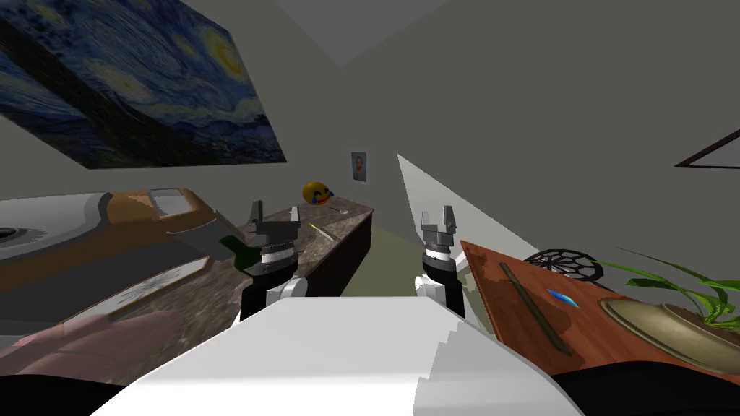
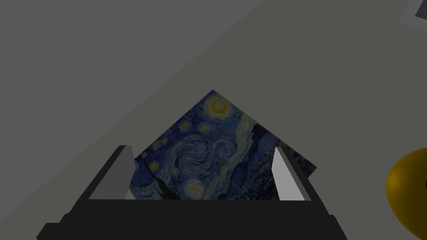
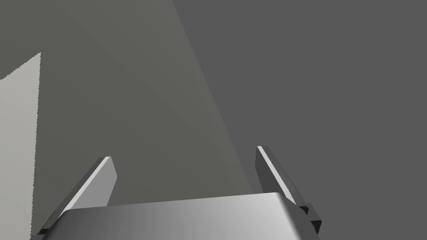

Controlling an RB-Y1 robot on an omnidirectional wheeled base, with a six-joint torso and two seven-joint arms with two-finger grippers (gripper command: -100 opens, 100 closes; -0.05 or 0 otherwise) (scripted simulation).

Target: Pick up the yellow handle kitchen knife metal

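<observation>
The knife (image 1: 322, 232) is a thin yellow and pale sliver lying on the brown mottled counter (image 1: 340, 230), toward its far end. My left gripper (image 1: 274, 214) is raised above the counter, nearer to me than the knife and a little to its left. It is open, and between its fingers (image 2: 201, 149) there is nothing but the wall painting beyond. My right gripper (image 1: 439, 215) is held up over the gap between the counter and a wooden table. It is open too and holds nothing (image 3: 183, 153).
A yellow emoji ball (image 1: 316, 192) (image 2: 406, 191) and a small white item (image 1: 340, 209) lie past the knife. A dark green bottle (image 1: 235, 249) stands beside my left arm. The wooden table (image 1: 520, 303) on the right carries a black wire basket (image 1: 567, 263) and a potted plant (image 1: 672, 289).
</observation>
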